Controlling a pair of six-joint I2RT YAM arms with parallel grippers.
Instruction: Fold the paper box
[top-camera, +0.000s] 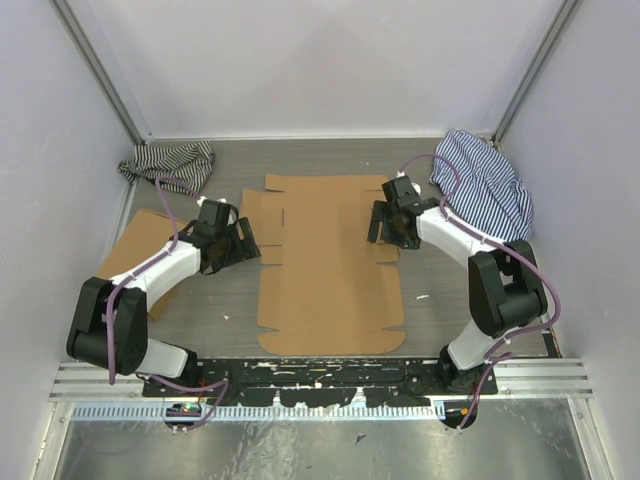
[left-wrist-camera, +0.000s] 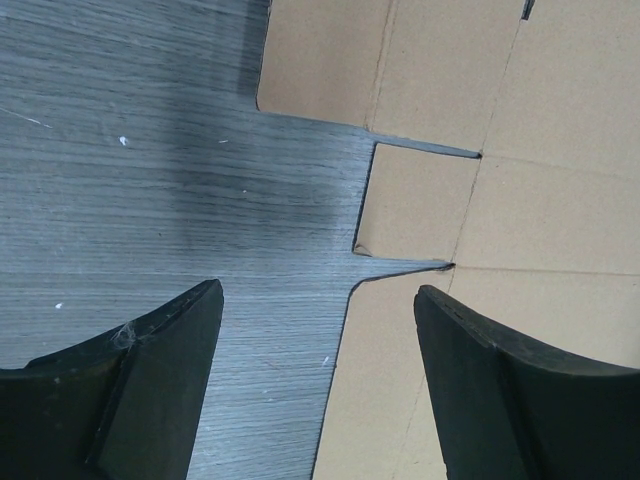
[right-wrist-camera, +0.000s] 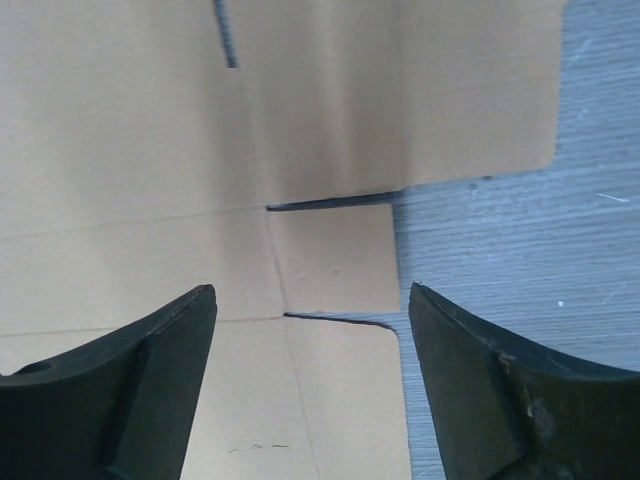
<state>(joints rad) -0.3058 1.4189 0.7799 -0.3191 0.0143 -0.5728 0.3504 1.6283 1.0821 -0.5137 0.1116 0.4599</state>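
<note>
Paper box (top-camera: 330, 290) lies flat and unfolded between the claws. Left gripper (left-wrist-camera: 318, 290) and right gripper (right-wrist-camera: 313, 289) both gape empty. Each hovers over a side tab (left-wrist-camera: 415, 205) just ahead, apparently staged to raise opposite flaps together.

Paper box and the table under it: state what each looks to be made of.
Paper box: thin brown cardboard, matte and unprinted; pressed crease lines and die-cut slits show in the wrist views. Table: probably grey wood-grain laminate, with fine straight streaks and a slight sheen; real wood cannot be ruled out.
</note>
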